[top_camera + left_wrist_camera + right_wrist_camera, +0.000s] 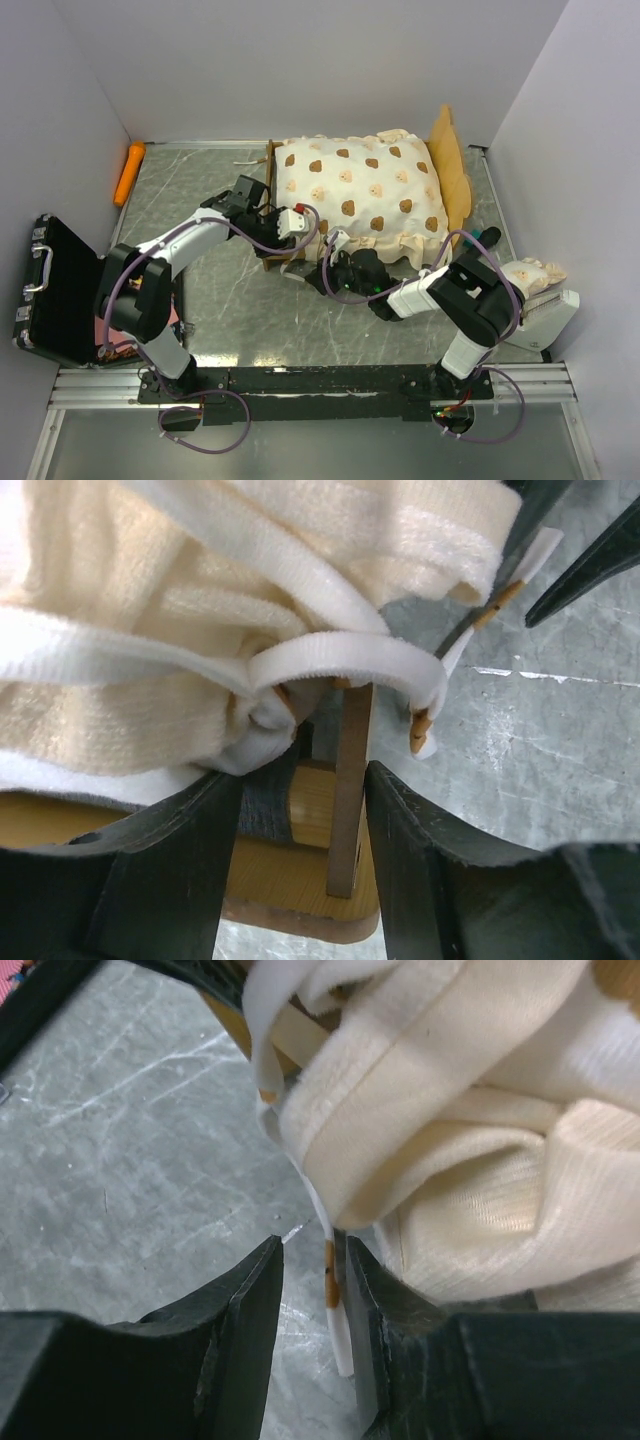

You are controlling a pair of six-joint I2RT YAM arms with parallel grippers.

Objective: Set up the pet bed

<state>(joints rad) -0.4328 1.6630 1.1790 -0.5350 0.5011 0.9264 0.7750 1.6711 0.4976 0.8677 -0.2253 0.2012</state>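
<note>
The pet bed (452,165) stands at the far middle of the bench (220,290), its wavy headboard at the right end. The bear-print mattress (360,195) already lies on the frame, so the larger part of the job looks done. Its ruffle hangs over the near rail, and both arms are busy at that edge. The left tool (302,780) sits partly open astride the frame's near-left corner, with a thin wooden upright (350,780) and a bit of grey base between its fingers. Whether it is actually clamping the wood I cannot tell. Just above it a white strap loop (340,658) curls out from under the bunched cream cloth. The right tool (313,1250) is narrowed to a slim gap with a white tie (337,1300) hanging in it. The tie lies against one finger while bare bench shows on its other side, so it is not yet pinched. The matching pillow (530,272) is off the bed, well apart at the bench's right edge beside the right arm. What remains, as I judge it, is settling that corner and its ties — then carrying the pillow to the headboard end. A black case (55,290) stands open at the left, with an orange toy (129,172) beyond it.
</note>
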